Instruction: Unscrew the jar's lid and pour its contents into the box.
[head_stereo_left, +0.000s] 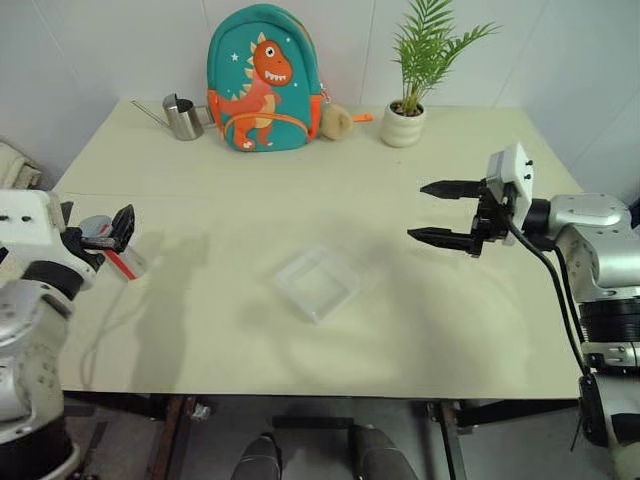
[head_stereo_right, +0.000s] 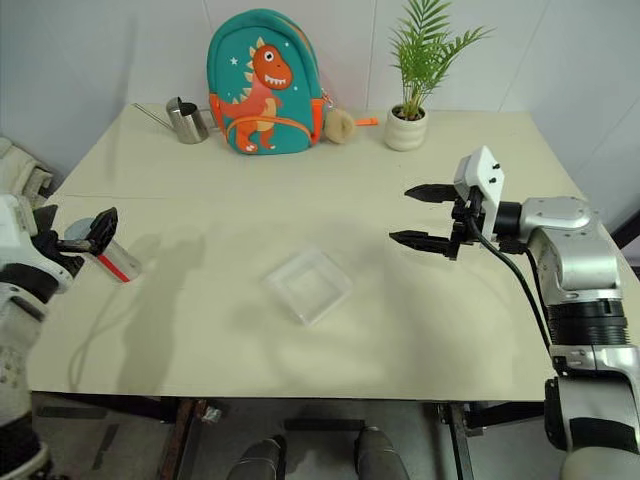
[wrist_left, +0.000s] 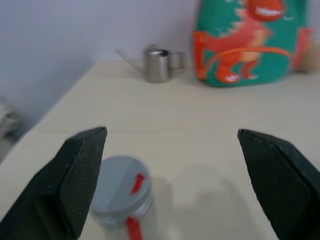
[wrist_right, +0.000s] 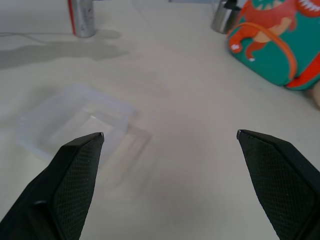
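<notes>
A pale cream table (head_stereo_left: 300, 210) set against a white wall is seen from above, and the work is laid out on it. The small clear cylindrical jar (head_stereo_right: 108, 256) stands upright near the left edge of the frame, a red strip running down its side, and it is closed by the round flat grey screw lid (wrist_left: 116, 186), on which a red mark is seen. Its contents cannot be made out through the wall. The left gripper (head_stereo_left: 118, 232) is held higher than the lid and not yet around it, its two black fingers spread wide with nothing grasped; in the left wrist view the jar lies low between them and towards one finger, so the grip is judged not yet centred. The shallow square clear plastic box (head_stereo_left: 317, 283) rests empty in the middle of the frame, well apart from the jar. The right gripper (head_stereo_left: 442, 212) hovers at centre right, beyond the box, released and empty. For the step in hand, the jar's body should be steadied before the lid is turned, since a light jar is likely to spin or tip; the lid should be gripped squarely across its width. Along the upper edge of the frame a steel watering can (head_stereo_left: 181, 117), a teal dinosaur backpack (head_stereo_left: 262, 80) and a potted palm (head_stereo_left: 406, 115) are ranged, clear of the work.
</notes>
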